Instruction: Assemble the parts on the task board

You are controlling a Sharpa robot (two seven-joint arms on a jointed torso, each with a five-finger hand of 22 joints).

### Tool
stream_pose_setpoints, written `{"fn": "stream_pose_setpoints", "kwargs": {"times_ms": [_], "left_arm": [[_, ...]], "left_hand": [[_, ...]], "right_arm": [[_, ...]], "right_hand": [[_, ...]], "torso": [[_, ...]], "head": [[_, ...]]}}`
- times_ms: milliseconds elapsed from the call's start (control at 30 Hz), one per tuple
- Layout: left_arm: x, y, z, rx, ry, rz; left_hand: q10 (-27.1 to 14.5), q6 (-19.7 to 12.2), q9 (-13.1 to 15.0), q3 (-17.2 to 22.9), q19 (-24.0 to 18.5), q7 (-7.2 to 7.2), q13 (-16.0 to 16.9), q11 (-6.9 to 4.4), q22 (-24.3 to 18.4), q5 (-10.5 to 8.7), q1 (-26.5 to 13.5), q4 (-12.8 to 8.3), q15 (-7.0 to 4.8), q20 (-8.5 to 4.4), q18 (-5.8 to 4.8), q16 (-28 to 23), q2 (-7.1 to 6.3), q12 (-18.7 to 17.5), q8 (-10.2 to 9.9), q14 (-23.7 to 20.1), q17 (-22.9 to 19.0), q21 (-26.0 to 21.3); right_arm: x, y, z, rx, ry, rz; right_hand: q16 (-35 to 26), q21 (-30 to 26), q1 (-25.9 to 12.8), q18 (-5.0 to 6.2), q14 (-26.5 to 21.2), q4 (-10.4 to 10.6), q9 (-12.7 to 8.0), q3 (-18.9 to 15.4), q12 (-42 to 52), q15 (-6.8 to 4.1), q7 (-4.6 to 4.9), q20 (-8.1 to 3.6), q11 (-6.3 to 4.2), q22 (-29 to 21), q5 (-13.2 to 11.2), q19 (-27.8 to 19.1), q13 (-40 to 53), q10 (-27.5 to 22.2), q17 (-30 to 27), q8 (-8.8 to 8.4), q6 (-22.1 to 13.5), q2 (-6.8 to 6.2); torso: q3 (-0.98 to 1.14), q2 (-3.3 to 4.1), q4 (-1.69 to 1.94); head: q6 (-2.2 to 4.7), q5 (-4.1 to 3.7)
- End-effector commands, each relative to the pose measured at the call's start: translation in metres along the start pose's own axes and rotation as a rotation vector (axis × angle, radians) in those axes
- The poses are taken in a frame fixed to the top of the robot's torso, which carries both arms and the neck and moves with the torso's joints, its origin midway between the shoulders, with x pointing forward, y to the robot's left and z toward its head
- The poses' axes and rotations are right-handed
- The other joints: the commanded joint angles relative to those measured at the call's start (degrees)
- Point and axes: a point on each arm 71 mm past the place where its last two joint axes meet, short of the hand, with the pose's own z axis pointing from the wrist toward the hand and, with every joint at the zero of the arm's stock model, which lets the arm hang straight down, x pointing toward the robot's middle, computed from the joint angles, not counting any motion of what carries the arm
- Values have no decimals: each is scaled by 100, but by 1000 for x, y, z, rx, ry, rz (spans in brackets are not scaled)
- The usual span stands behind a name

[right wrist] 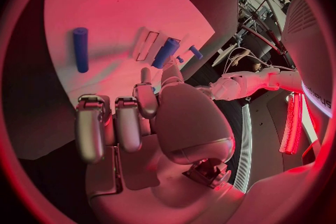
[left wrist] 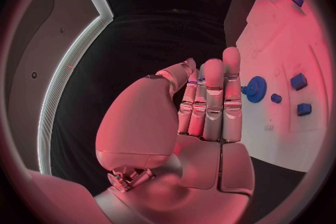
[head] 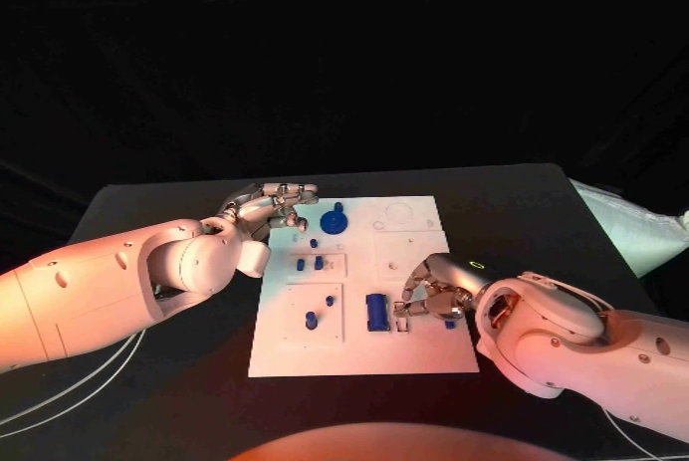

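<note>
The white task board [head: 359, 346] lies mid-table. A blue gear [head: 335, 220] [left wrist: 255, 89] stands at its far end, just right of my left hand [head: 273, 207] [left wrist: 210, 106], whose fingers are straight, side by side and hold nothing. Small blue blocks [head: 309, 265] [left wrist: 299, 81] sit lower down the board. A blue cylinder [head: 377, 312] [right wrist: 167, 52] lies beside empty slots [right wrist: 147, 45]. My right hand [head: 435, 292] [right wrist: 119, 123] hovers at the board's right edge next to the cylinder, fingers curled in with nothing in them. A blue rod [right wrist: 81, 49] lies close by.
Two more small blue pieces [head: 331, 301] [head: 312, 321] sit in the board's near left panel, and one [head: 449, 324] lies under my right hand. A pale bag [head: 632, 227] lies off the table's right edge. White cables [head: 72, 381] trail at the near left.
</note>
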Motion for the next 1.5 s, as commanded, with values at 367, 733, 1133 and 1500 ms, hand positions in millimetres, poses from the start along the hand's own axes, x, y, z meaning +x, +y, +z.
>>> {"fn": "stream_pose_setpoints", "kwargs": {"times_ms": [367,733,1133,1500], "left_arm": [[2,-1,-1,9,22,1],[3,-1,0,10,26,1],[2,1,0,7,27,6],[2,3,-1,4,27,6]], "left_hand": [[-50,-38,-8,-30,-24,8,-8,1,-5,24,13,0,-15,11,106,17,54,36,19,-42,-6,-35],[-56,-43,-8,-35,-24,10,-8,3,-7,23,10,-2,-14,13,106,20,53,43,21,-44,-11,-38],[-56,-43,-8,-35,-24,10,-8,3,-7,23,10,-2,-14,13,106,20,53,43,21,-44,-11,-38],[-56,-43,-8,-35,-24,10,-8,3,-7,23,10,-2,-14,13,106,20,53,43,21,-44,-11,-38]], "right_arm": [[-28,-51,-25,133,-44,-49],[-21,-61,-27,172,-3,-145],[-9,-57,-18,158,25,-196],[-2,-51,-11,134,47,-293]], "right_hand": [[-94,-66,65,-47,410,-21,-307,27,-630,94,11,117,-212,708,100,84,-455,-25,629,-214,238,119],[-121,-82,-243,-42,406,237,-440,-130,-823,76,-15,96,-231,692,144,74,-606,-34,604,-276,415,29],[-132,-93,-204,-39,404,246,-466,-131,-812,66,-34,90,-246,678,194,66,-604,-20,592,-280,468,-1],[-129,-89,157,-42,408,83,-530,4,-785,38,-63,64,-277,691,165,74,-593,1,604,-305,541,35]], "torso": [[3,-10,-35],[10,-12,-45],[7,-13,-40],[4,-11,-33]], "head": [[40,-104],[58,-161],[37,-132],[5,-113]]}}
